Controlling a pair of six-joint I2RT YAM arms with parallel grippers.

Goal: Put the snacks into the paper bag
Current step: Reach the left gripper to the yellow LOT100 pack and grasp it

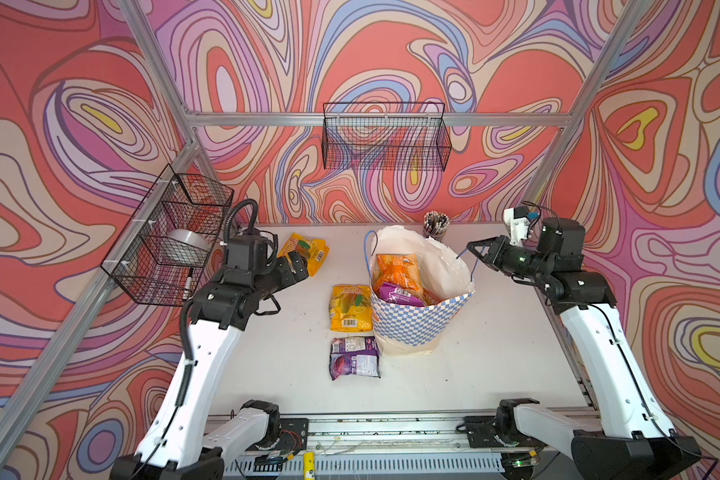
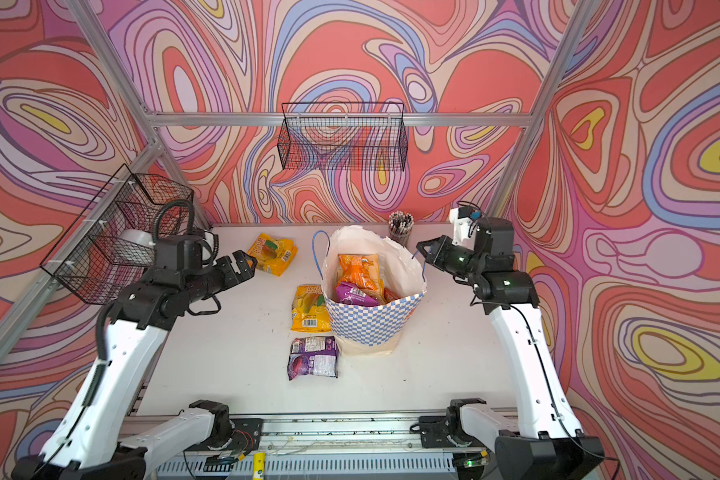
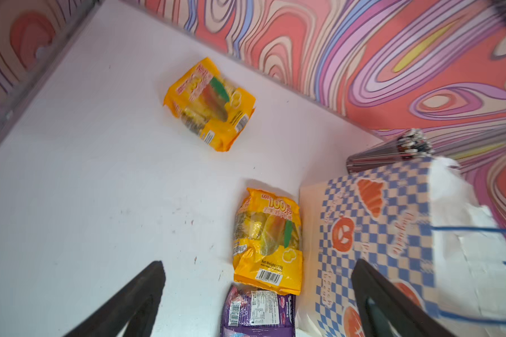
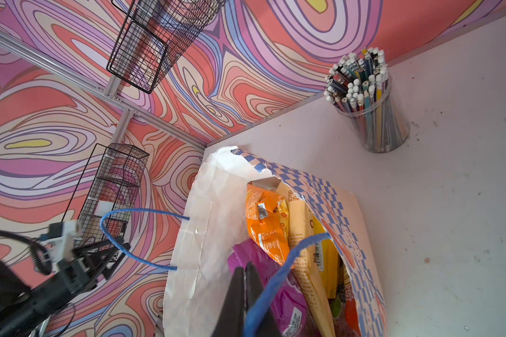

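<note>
Several snacks (image 1: 395, 278) fill the paper bag (image 1: 412, 328); two yellow packets (image 1: 304, 249) (image 1: 350, 307) and a purple packet (image 1: 354, 357) remain mid-frame on the worktop (image 1: 495, 353). The left gripper (image 1: 299, 266) is spread, empty; the right gripper (image 1: 472, 254) pinches the bag's handle (image 4: 278, 280).

A yellow snack packet (image 3: 266, 242) read "100" and "Net Weight"; a purple packet (image 3: 257, 313) read "BERRIES". The orange script on the paper bag (image 3: 406, 221) was too blurred to read.
</note>
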